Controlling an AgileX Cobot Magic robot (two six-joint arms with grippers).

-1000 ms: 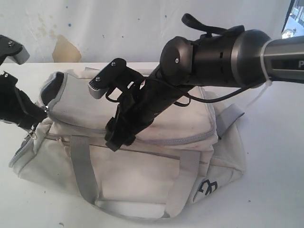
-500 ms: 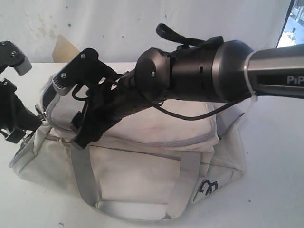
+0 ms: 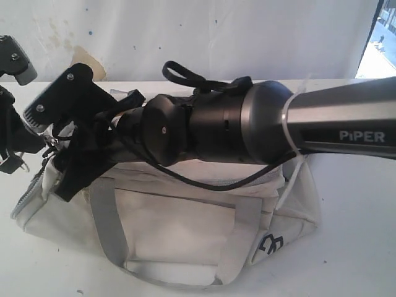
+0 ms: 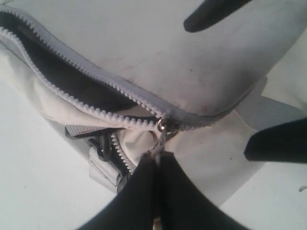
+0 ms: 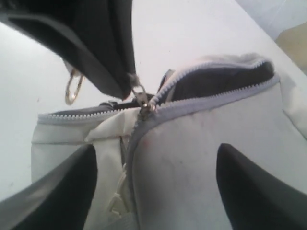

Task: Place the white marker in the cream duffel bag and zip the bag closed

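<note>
The cream duffel bag lies on the table, its top zip partly undone at the left end so the black lining shows. At that end my left gripper is shut on the zip pull, just below the slider. It shows at the far left of the exterior view. My right gripper is open and hovers over the bag's top flap close to the same end, its fingers spread wide around the corner. The white marker is out of view.
The right arm stretches across the whole bag, hiding most of its top. Grey webbing handles hang down the near side. A strap buckle sits at the bag's end. White table surrounds the bag.
The right arm has swung left across the bag, from its middle to its left end, with its gripper open. The left gripper has kept its grip at the bag's end.
</note>
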